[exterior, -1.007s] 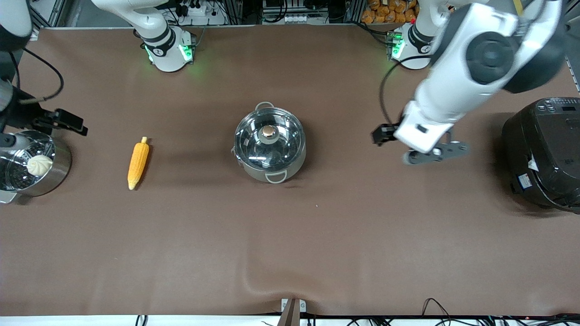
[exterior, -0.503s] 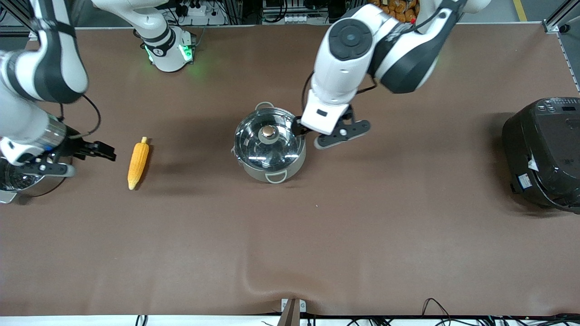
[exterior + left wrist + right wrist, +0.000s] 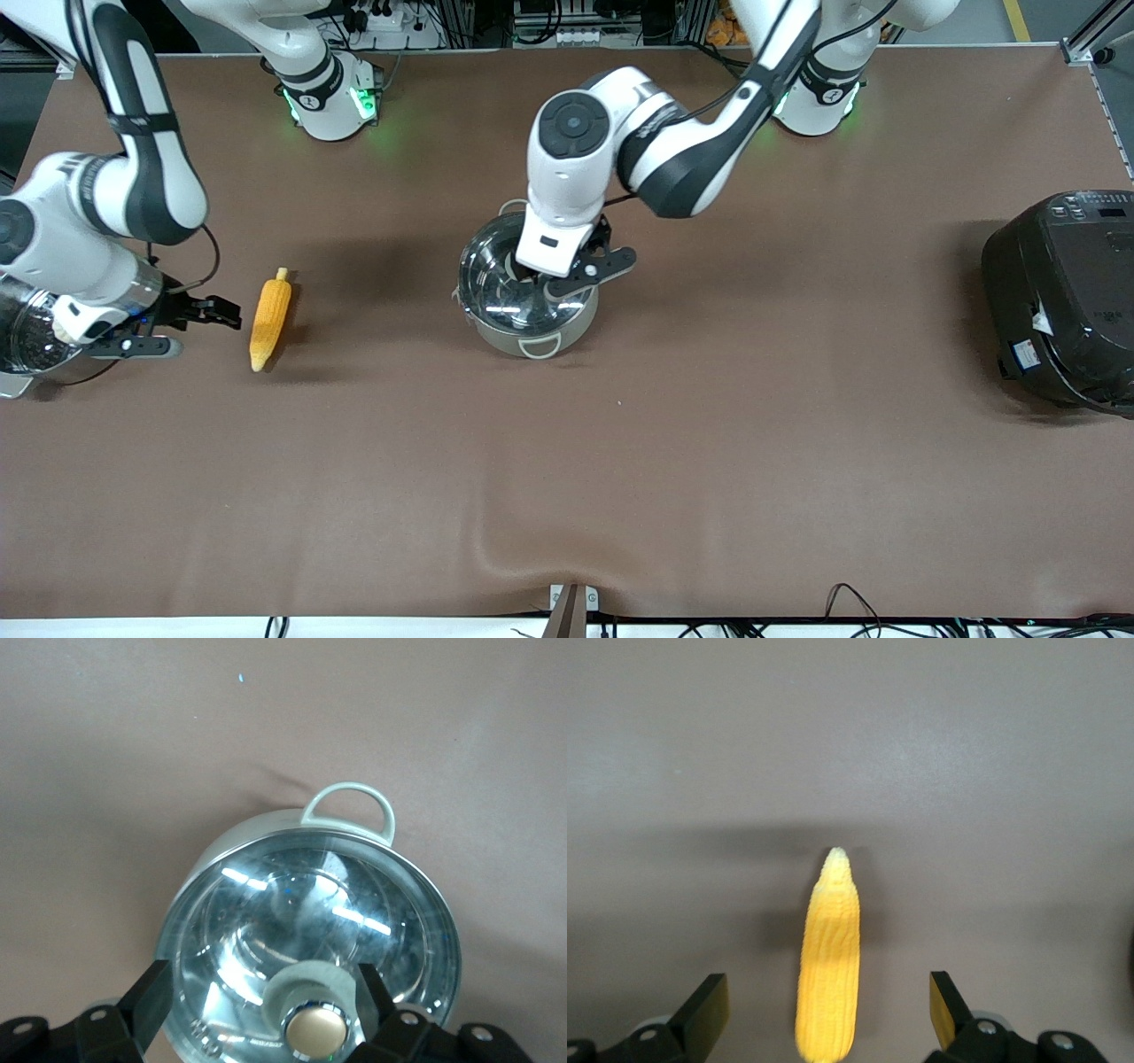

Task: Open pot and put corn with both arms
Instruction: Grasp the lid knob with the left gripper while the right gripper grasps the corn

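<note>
The steel pot [image 3: 507, 337] stands mid-table with its glass lid [image 3: 487, 276] on. My left gripper [image 3: 542, 280] is over the lid and hides the knob in the front view. In the left wrist view this gripper [image 3: 261, 1001] is open, and the copper knob [image 3: 317, 1033] sits between its fingers, closer to one finger [image 3: 374, 992]. The corn [image 3: 269, 319] lies on the cloth toward the right arm's end. My right gripper [image 3: 227, 312] is open just beside it. In the right wrist view the corn [image 3: 830, 957] lies between the open fingers [image 3: 709, 1010].
A steel steamer pot [image 3: 25, 341] stands at the right arm's end of the table, partly hidden by the right arm. A big black rice cooker [image 3: 1063, 301] stands at the left arm's end. A pale loop handle [image 3: 350, 804] of the pot shows.
My left arm swung from near the rice cooker to over the pot lid. My right arm moved from over the steamer pot down to beside the corn.
</note>
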`<action>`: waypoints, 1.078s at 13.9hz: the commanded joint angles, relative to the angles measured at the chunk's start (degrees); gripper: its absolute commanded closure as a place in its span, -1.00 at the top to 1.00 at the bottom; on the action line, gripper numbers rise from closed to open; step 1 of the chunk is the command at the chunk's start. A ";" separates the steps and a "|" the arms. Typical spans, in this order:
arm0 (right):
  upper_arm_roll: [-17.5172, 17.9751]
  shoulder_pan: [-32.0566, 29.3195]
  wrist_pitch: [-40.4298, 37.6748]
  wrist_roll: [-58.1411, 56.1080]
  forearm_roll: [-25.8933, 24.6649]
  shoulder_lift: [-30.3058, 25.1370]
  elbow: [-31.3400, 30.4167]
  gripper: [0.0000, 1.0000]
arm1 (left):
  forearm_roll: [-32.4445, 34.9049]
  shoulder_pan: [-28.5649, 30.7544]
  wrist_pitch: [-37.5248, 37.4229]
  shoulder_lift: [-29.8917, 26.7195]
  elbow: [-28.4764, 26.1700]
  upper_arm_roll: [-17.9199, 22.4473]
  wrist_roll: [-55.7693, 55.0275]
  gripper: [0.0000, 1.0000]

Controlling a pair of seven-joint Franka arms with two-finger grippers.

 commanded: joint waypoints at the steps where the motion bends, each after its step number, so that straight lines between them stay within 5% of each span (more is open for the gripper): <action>1: 1.02 -0.68 5.97 -0.57 -0.13 0.87 -4.46 1.00 | -0.22 -4.94 0.15 3.05 3.31 4.49 -1.88 0.81; 15: 1.63 -0.50 12.83 -0.83 5.32 10.90 -4.46 1.00 | -0.13 -8.91 2.35 5.96 3.14 5.03 -3.64 0.50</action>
